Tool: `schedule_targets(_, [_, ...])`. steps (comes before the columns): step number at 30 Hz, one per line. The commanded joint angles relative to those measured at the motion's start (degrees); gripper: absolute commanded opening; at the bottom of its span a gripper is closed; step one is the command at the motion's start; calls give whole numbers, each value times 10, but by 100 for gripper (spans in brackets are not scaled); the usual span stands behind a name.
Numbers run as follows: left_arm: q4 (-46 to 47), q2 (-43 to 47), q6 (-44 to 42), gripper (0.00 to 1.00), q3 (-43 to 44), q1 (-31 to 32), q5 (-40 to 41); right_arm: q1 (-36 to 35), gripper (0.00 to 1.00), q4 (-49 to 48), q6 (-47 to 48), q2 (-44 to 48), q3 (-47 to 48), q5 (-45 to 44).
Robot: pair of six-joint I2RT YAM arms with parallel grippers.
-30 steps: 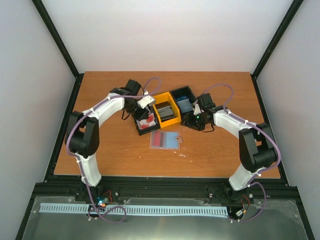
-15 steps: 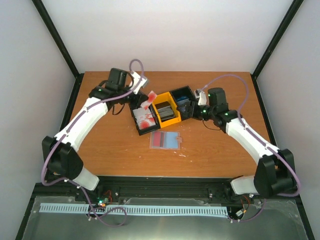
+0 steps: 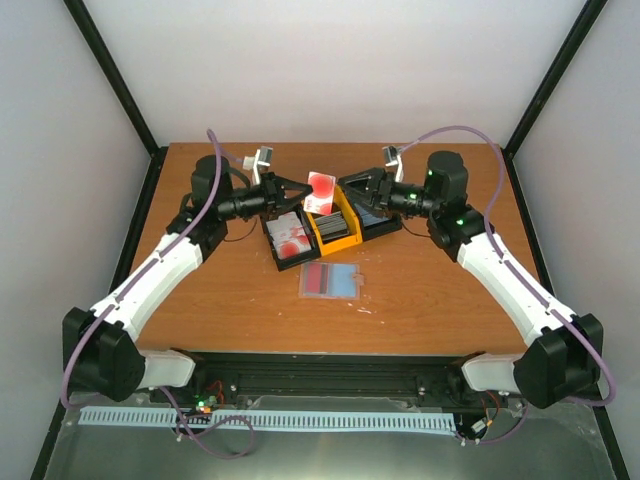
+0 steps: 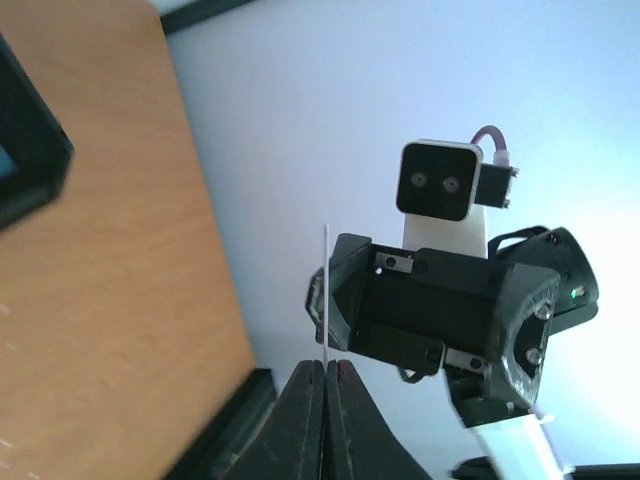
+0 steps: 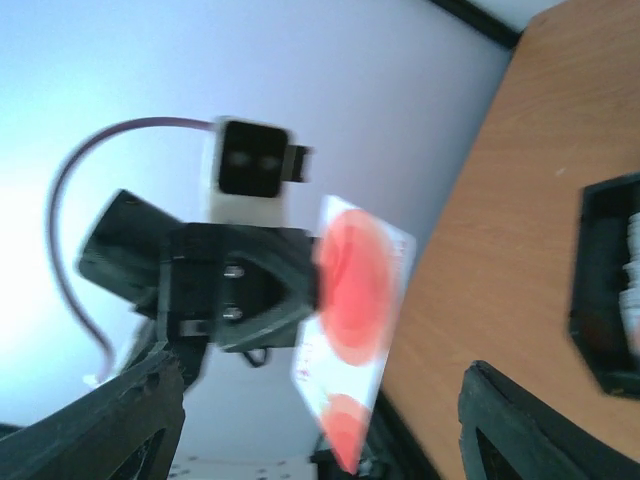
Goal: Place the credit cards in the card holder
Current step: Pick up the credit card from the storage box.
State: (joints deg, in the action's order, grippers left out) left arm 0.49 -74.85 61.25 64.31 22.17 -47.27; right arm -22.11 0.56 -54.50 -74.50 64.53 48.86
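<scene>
The table [image 3: 430, 300] is matt wood-grain, the red-blotched card [image 3: 322, 188] smooth plastic, the fingers [image 4: 308, 425] matt black plastic.

A wooden table [image 3: 420, 300] sits inside a white-walled enclosure under soft, even light. The plain far wall [image 3: 330, 70] rises behind it, and the left wall [image 3: 60, 200] and right wall [image 3: 590, 180] meet it at black corner posts [image 3: 110, 75]. At the near edge, a black rail [image 3: 330, 365] borders a grey metal sheet [image 3: 330, 455] carrying a white slotted strip [image 3: 330, 422].
</scene>
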Motion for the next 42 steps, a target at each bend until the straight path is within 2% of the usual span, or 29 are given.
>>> schedule_targets(1, [135,36,223,0,-29,-3,-50,-29,70,-12,-105,-4,22,25])
schedule_targets(4, [154,58,265,1,-55,-3,-35,-35,58,103,-92,-16,49,-7])
schedule_targets(6, [173,63,282,1,-69,-3,-35,-39,59,138,-78,-10,52,-36])
schedule_targets(9, [179,69,283,1,-77,1,-32,-45,66,100,-90,-3,31,-17])
schedule_targets(12, [173,73,272,1,-77,3,-29,-55,65,21,-128,-5,14,23])
schedule_targets(16, [138,74,242,1,-62,4,-15,-66,65,-29,-140,3,10,33])
schedule_targets(19, [124,74,231,1,-61,5,-7,-66,63,-32,-147,15,0,6])
schedule_targets(23, [89,87,215,1,-63,4,30,-66,49,60,-119,39,4,-87])
schedule_targets(26, [86,87,211,1,-64,5,39,-66,45,83,-98,51,7,-116])
schedule_targets(27, [87,87,211,1,-66,5,40,-67,49,73,-99,53,5,-113])
schedule_targets(28, [92,87,211,1,-66,4,40,-68,59,46,-103,53,-1,-99])
schedule_targets(30, [96,85,209,1,-66,5,36,-69,72,2,-116,44,-7,-63])
schedule_targets(32, [109,83,208,1,-65,4,28,-71,76,-4,-112,28,1,-36])
schedule_targets(35, [135,74,214,1,-59,5,5,-74,78,-18,-112,15,1,-19])
schedule_targets(38, [143,68,210,1,-47,8,-7,-78,70,-68,-145,-1,-6,2])
schedule_targets(42, [146,70,206,1,-47,8,-8,-79,49,-85,-157,-8,-10,3])
